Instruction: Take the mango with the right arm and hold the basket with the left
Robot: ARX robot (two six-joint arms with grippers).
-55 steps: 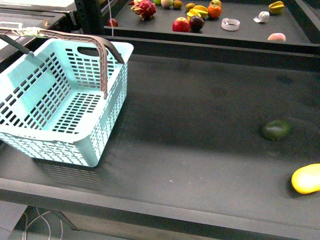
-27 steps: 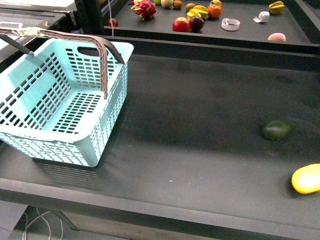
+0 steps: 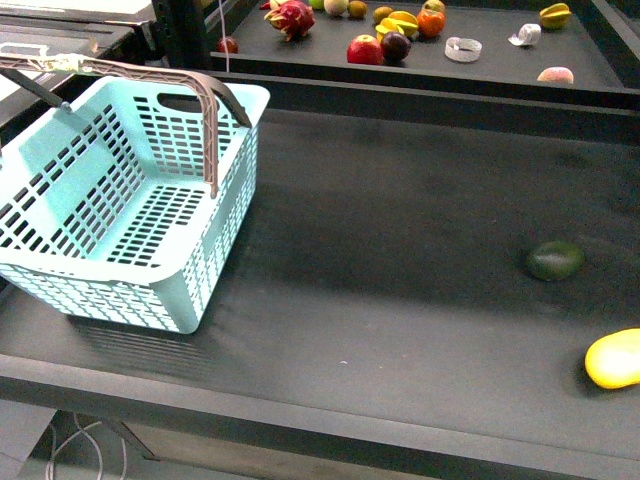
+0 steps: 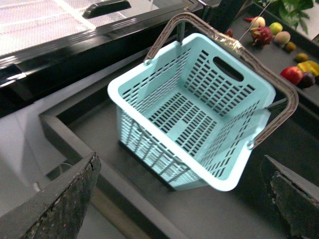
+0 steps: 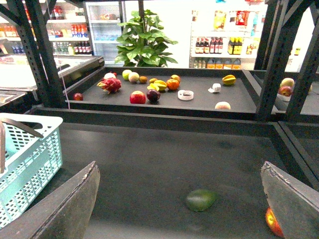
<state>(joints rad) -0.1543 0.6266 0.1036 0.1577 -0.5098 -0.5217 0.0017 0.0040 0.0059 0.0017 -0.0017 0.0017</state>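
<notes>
The dark table (image 3: 400,250) bears an empty basket (image 3: 110,265), the mango (image 3: 615,358) well apart.

Left gripper (image 4: 174,201) with two broad wedge-shaped fingers (image 4: 57,206), dark grey to black, surfaces rough and speckled with pale scuffs (worn-looking), right gripper (image 5: 177,209) of the same wedge shape, smoother plain grey, thin pale inner edges

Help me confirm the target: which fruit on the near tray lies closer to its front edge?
The yellow mango, at the far right; the dark green fruit lies further back and slightly left.
</notes>
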